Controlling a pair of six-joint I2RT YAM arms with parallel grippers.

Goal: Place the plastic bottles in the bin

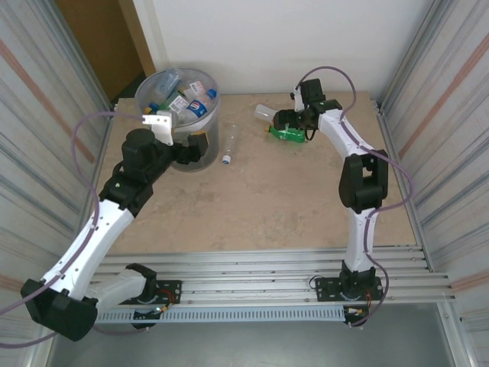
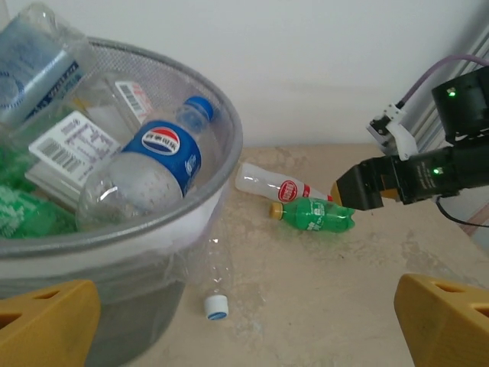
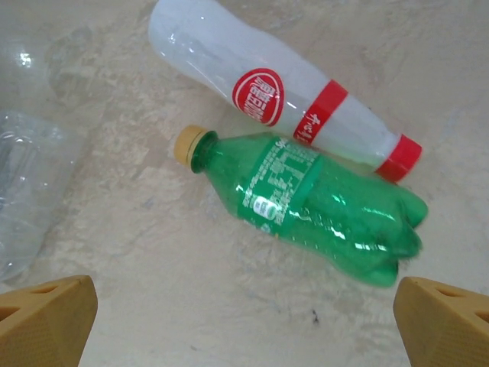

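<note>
The bin [image 1: 157, 82] stands at the back left, heaped with several plastic bottles, a blue-labelled one [image 2: 157, 157] on top near its rim [image 2: 229, 145]. My left gripper [image 1: 197, 147] hangs open beside the bin's front wall, its yellow pads [image 2: 46, 321] wide apart with nothing between them. A clear bottle with a white cap [image 1: 229, 145] [image 2: 216, 275] lies against the bin. A green bottle [image 1: 289, 135] [image 3: 306, 202] and a white red-labelled bottle [image 1: 263, 113] [image 3: 267, 92] lie side by side. Just above them my right gripper [image 1: 284, 121] [image 3: 244, 329] is open and holds nothing.
Striped curtains close in both sides, with a white wall behind. The beige tabletop [image 1: 260, 206] is bare from the middle to the aluminium rails [image 1: 252, 267] at the near edge. A purple cable [image 1: 84, 130] loops off each arm.
</note>
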